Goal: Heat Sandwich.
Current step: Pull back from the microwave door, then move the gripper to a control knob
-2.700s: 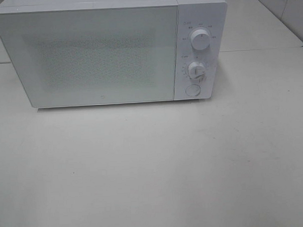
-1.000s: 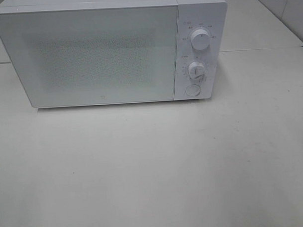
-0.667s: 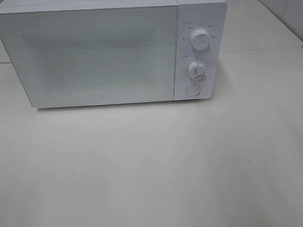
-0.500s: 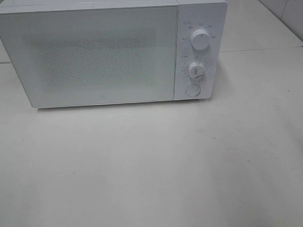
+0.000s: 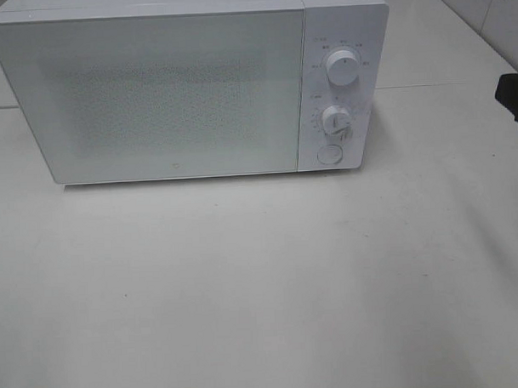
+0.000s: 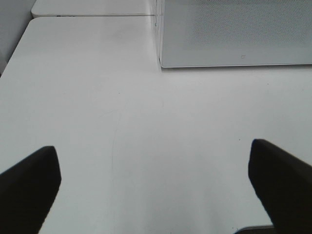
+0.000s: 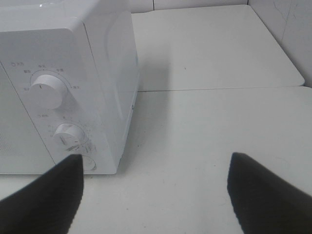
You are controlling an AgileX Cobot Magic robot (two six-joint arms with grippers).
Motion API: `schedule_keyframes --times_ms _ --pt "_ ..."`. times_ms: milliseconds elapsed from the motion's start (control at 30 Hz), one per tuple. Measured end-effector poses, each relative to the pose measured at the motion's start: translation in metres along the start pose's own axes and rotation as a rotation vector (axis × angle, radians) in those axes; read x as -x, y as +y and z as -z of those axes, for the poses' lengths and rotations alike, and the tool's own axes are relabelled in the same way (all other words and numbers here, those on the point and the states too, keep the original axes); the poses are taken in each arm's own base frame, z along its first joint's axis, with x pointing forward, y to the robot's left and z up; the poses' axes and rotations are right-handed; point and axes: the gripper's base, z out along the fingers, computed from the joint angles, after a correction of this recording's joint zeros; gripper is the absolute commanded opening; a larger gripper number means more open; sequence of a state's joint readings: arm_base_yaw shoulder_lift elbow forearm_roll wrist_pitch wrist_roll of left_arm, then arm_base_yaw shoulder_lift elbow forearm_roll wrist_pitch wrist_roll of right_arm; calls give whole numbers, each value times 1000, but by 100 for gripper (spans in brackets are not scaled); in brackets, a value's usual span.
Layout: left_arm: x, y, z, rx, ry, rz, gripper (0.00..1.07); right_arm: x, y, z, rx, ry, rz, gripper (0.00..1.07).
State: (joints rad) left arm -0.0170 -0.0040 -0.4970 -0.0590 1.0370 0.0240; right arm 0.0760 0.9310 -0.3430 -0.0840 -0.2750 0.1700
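L gripper (image 6: 151, 146): jaws spread wide, nothing btwn them, only bare table (image 6: 122, 112) beneath. R gripper (image 7: 155, 157): jaws also apart, empty, touching nothing.

Both hang low over the table, facing the microwave (image 5: 170, 95). L looks at the lower left corner of the door (image 5: 153, 95). R sits off the control-panel side. In its wrist view one finger (image 7: 44, 195) overlaps the round button (image 7: 89, 163), but the high view puts it well apart: only a dark bit of the R arm (image 5: 513, 102) shows at the far right edge.

Prob. reason: R is lining up for the button or the knobs (image 5: 343, 68), w/ L kept clear & ready.

Door is shut, flush w/ the panel. The sandwich isn't in view anywhere: none on the visible table, none in either gripper. It could be behind the frosted door, can't tell. So its facing & long axis can't be read.
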Motion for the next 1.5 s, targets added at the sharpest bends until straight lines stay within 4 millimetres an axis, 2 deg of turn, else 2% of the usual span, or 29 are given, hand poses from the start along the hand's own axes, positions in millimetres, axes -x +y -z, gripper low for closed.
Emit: schedule_keyframes --times_ms 333,533,1000,1133,1500 --pt "0 0 0 0 0 0 101 -29 -7 -17 -37 -49 -85 76" --pt "0 0 0 0 0 0 101 -37 -5 -23 -40 -40 -105 76" --pt "0 0 0 0 0 0 101 -63 50 -42 13 -91 55 76" --pt "0 0 0 0 0 0 101 -70 58 -45 -6 -84 59 76" --pt "0 0 0 0 0 0 101 -78 102 -79 -32 -71 112 76"
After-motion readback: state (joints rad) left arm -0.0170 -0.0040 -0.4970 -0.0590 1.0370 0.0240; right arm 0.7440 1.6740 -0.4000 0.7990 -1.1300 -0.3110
